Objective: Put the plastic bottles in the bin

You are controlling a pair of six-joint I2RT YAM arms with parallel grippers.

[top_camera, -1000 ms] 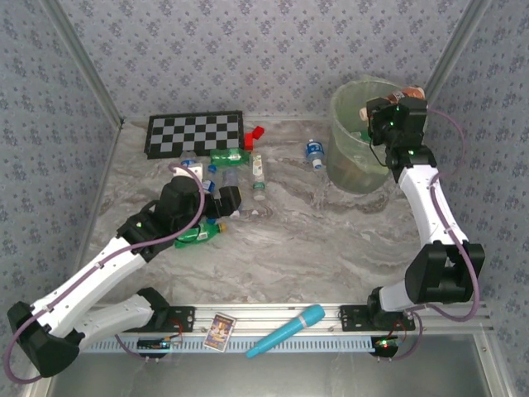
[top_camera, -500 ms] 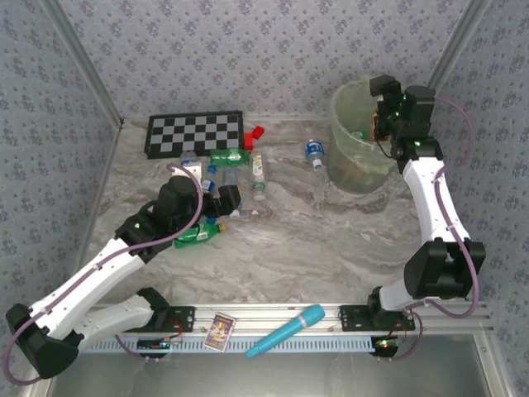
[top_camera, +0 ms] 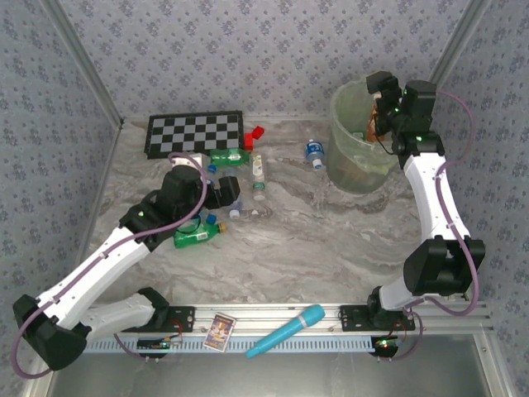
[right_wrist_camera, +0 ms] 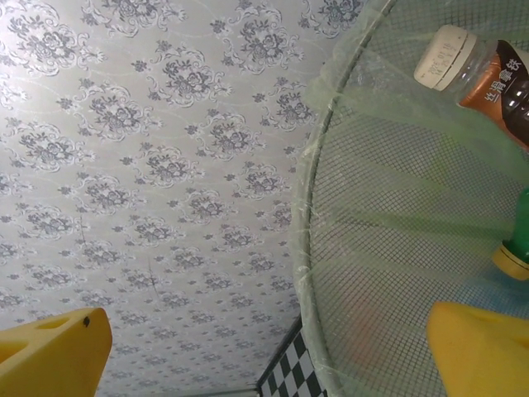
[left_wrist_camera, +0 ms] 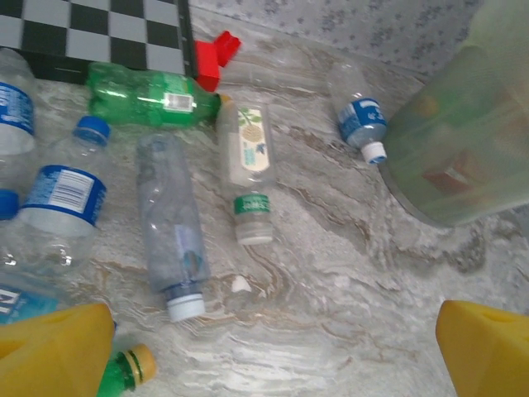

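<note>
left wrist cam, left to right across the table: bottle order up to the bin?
blue-capped bottle with blue label → clear bottle with white cap → bottle with pale label → small white-capped bottle with blue label → bin

Right hand [right_wrist_camera: 264, 356]: yellow fingers [right_wrist_camera: 50, 351] in both bottom corners, spread wide, nothing between. Patterned grey wallpaper [right_wrist_camera: 149, 165] across left half. Bin [right_wrist_camera: 302, 207] on right: curved rim, translucent pale green wall, fine mesh texture. Within bin outline, brown bottle [right_wrist_camera: 488, 70], white cap, dark label, at top right. Below it, green bottle [right_wrist_camera: 519, 240] with yellowish cap, cut off by frame edge. Checkerboard [right_wrist_camera: 285, 376] corner at bottom centre.
</note>
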